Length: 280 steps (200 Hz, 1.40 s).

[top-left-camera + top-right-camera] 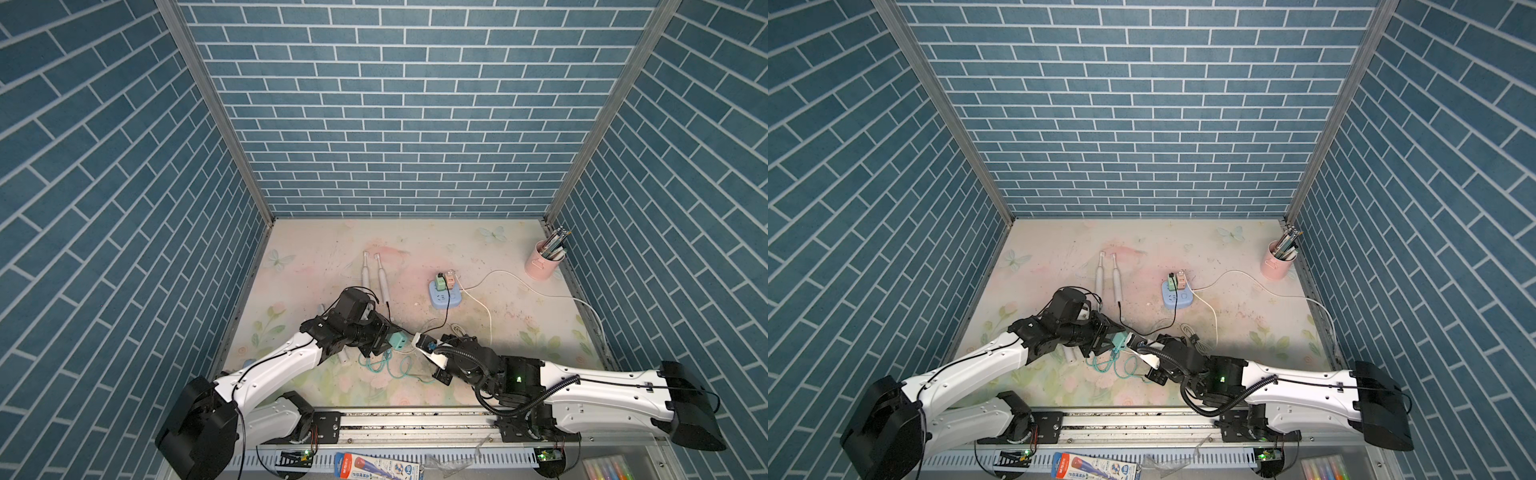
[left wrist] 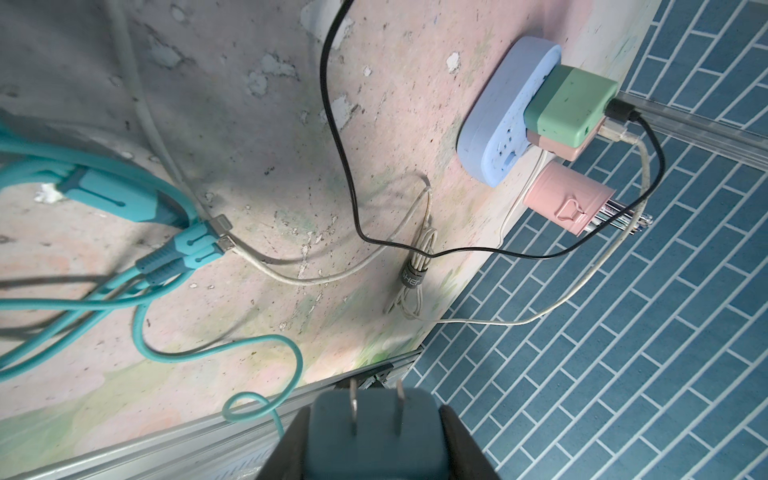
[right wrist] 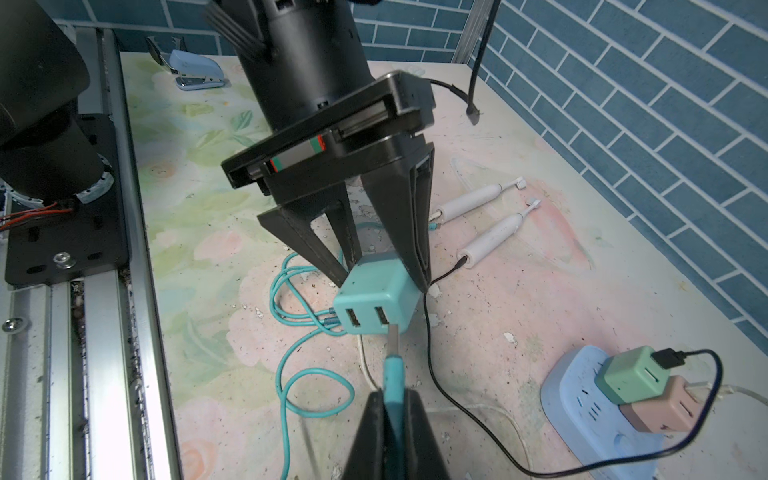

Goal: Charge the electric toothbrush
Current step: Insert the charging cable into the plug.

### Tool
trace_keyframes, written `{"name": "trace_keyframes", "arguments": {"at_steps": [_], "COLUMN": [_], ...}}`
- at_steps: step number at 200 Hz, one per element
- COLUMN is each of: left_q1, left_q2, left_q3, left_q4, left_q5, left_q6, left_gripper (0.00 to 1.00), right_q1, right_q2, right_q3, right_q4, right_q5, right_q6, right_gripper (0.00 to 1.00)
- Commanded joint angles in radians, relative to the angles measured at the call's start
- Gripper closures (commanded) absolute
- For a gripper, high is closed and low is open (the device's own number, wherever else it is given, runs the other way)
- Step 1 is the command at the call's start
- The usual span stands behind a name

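Far back, pink cup with pens inside

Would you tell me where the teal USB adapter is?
In the right wrist view, the teal USB adapter is clamped in the left end effector above the teal cable, with the right end effector's USB plug at one port.

The black left claw holds a teal charger cube; the black right claw holds a teal, grey-tipped USB plug. Past the left claw lie two white electric toothbrushes. Beside the right claw, a pale blue power strip bears a sage-green adapter and a dusty-pink adapter. The desk has faded pastel flowers; the walls show blue bricks with white joints.
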Motion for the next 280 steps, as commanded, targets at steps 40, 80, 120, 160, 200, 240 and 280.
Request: {"name": "trace_keyframes", "arguments": {"at_steps": [40, 80, 120, 160, 200, 240, 280], "left_q1": [0.009, 0.010, 0.010, 0.009, 0.010, 0.009, 0.010], "left_q2": [-0.016, -0.024, -0.019, -0.023, -0.028, -0.030, -0.031], "left_q3": [-0.011, -0.016, -0.016, -0.024, -0.025, -0.025, -0.019], "left_q4": [0.036, 0.033, 0.030, 0.032, 0.032, 0.030, 0.022], "left_q5": [0.020, 0.017, 0.015, 0.014, 0.013, 0.014, 0.016], "left_q6": [-0.003, -0.006, -0.006, -0.008, -0.008, -0.011, -0.009], "left_gripper": [1.00, 1.00, 1.00, 1.00, 1.00, 1.00, 1.00], "right_q1": [0.005, 0.006, 0.005, 0.005, 0.005, 0.005, 0.005], "right_q2": [0.076, 0.101, 0.097, 0.111, 0.130, 0.136, 0.146], "right_q3": [0.018, 0.035, 0.036, 0.055, 0.069, 0.075, 0.087], "right_q4": [0.037, 0.038, 0.053, 0.058, 0.050, 0.041, -0.002], "right_q5": [0.007, 0.036, 0.041, 0.033, 0.060, 0.078, 0.096], "right_q6": [-0.013, -0.020, -0.021, -0.024, -0.033, -0.043, -0.056], "right_gripper": [1.00, 1.00, 1.00, 1.00, 1.00, 1.00, 1.00]}}
